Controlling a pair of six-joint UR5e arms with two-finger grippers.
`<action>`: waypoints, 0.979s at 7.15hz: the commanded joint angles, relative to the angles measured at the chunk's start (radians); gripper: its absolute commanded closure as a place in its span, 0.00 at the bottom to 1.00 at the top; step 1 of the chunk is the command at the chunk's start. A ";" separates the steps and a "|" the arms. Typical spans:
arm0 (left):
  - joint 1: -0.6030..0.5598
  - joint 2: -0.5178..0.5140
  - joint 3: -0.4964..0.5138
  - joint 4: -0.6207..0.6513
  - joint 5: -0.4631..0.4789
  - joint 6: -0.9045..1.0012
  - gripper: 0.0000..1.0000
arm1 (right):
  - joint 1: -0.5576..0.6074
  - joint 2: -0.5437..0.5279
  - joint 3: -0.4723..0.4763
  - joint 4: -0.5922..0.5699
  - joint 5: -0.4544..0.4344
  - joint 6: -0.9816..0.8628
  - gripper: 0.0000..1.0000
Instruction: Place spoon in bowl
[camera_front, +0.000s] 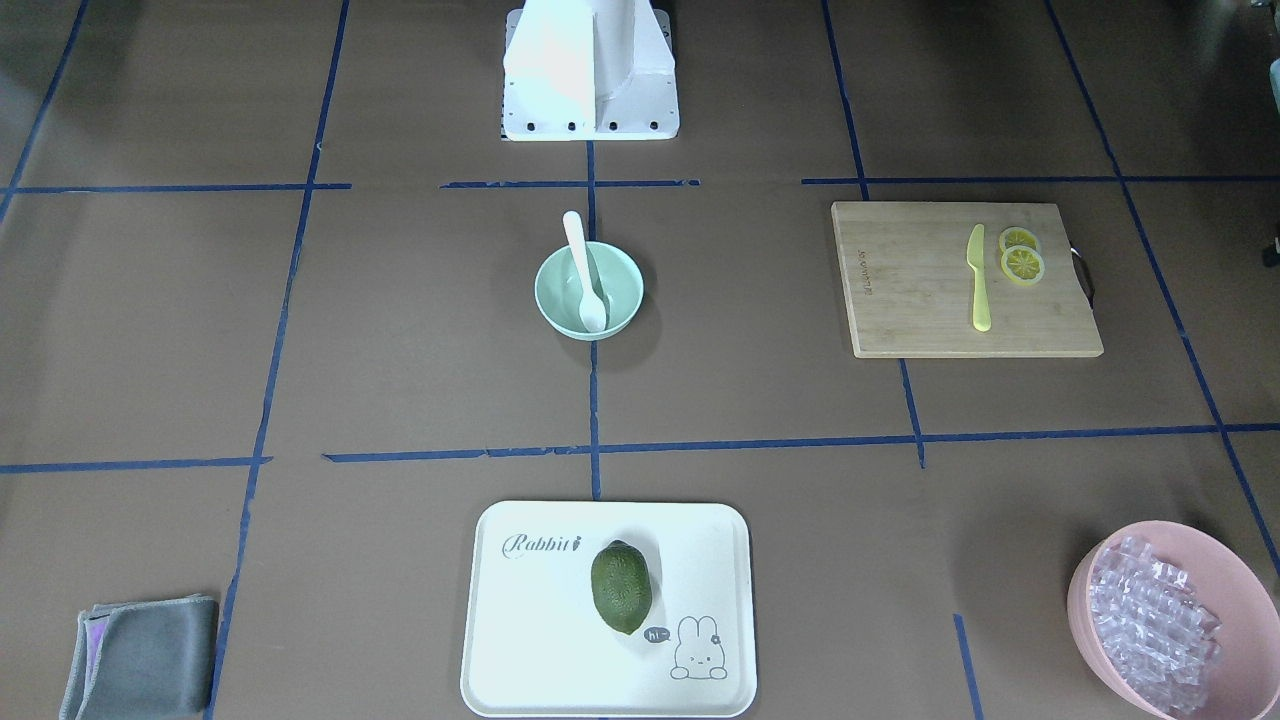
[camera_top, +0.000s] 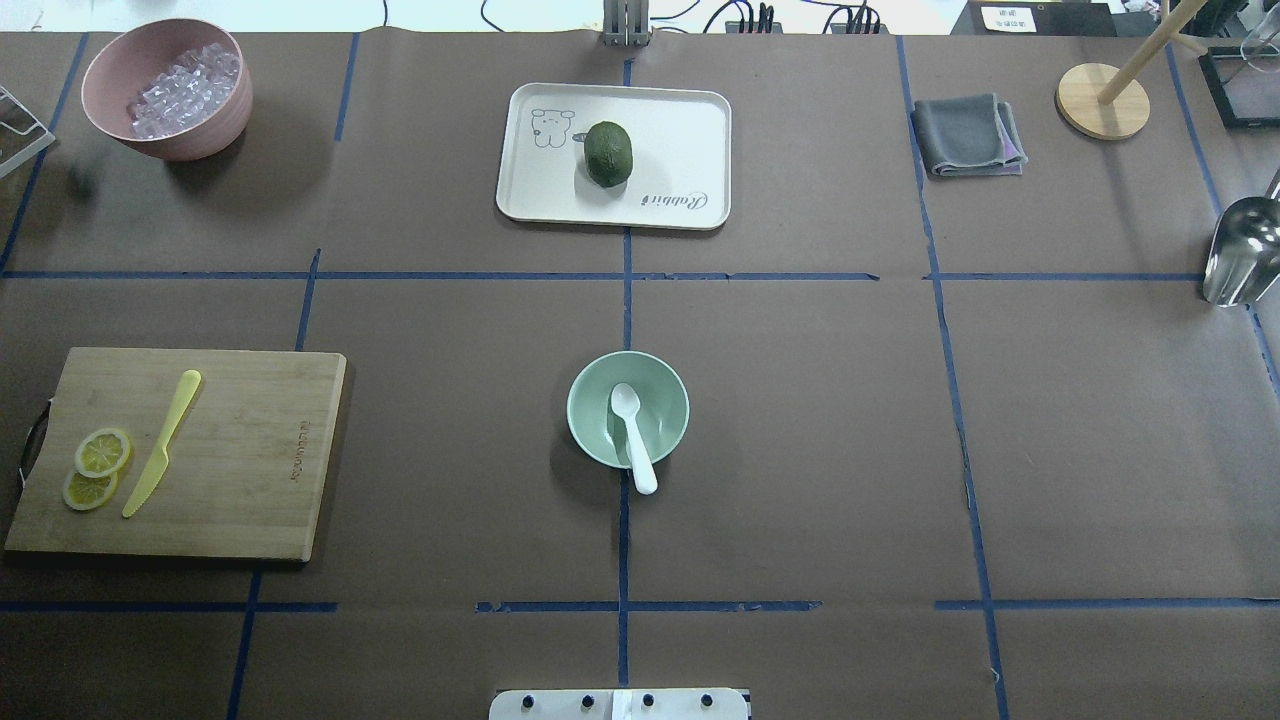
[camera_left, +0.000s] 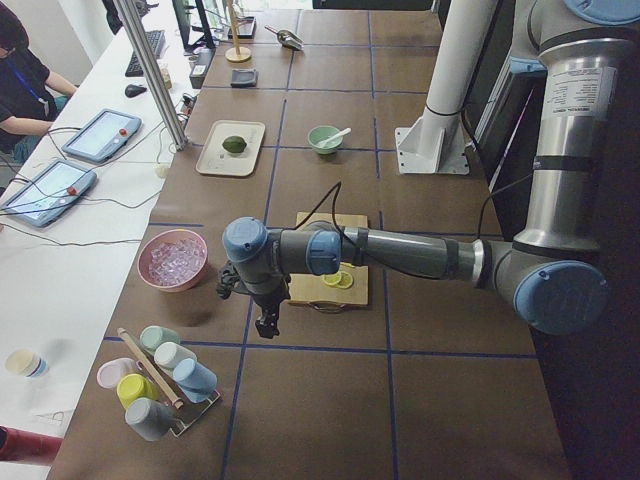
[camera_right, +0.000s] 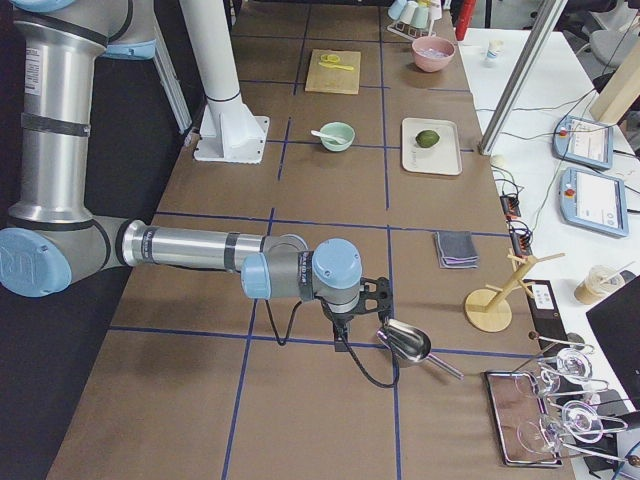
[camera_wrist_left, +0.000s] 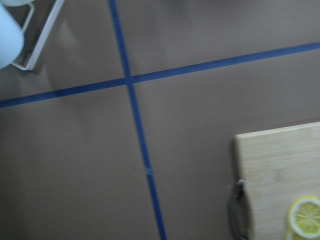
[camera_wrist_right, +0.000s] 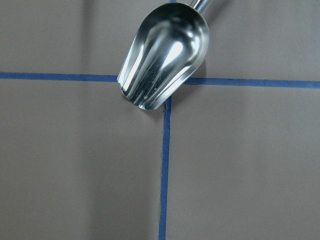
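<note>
The white spoon (camera_top: 632, 435) lies in the pale mint-green bowl (camera_top: 660, 400) at the table's middle, with its scoop inside and its handle resting over the rim toward the robot. Both also show in the front-facing view, spoon (camera_front: 583, 270) and bowl (camera_front: 620, 285). My left gripper (camera_left: 265, 325) hangs above the table far off to the left, beyond the cutting board. My right gripper (camera_right: 345, 335) hangs far off to the right, beside a metal scoop. Both grippers show only in the side views, and both are open.
A wooden cutting board (camera_top: 240, 450) holds a yellow knife (camera_top: 160, 440) and lemon slices (camera_top: 100, 455). A white tray (camera_top: 680, 130) holds a green avocado (camera_top: 608, 153). Also here are a pink bowl of ice cubes (camera_top: 190, 135), a grey cloth (camera_top: 968, 135), a metal scoop (camera_wrist_right: 167, 52) and a cup rack (camera_left: 160, 380).
</note>
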 joint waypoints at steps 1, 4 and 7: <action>-0.060 0.015 0.111 -0.145 0.000 0.011 0.00 | -0.001 0.001 0.003 -0.003 0.000 0.001 0.00; -0.093 0.015 0.061 -0.092 -0.031 0.005 0.00 | -0.001 0.001 0.003 -0.003 0.000 0.001 0.00; -0.131 0.015 0.056 -0.085 -0.056 0.005 0.00 | -0.001 0.001 0.003 -0.001 -0.002 0.001 0.00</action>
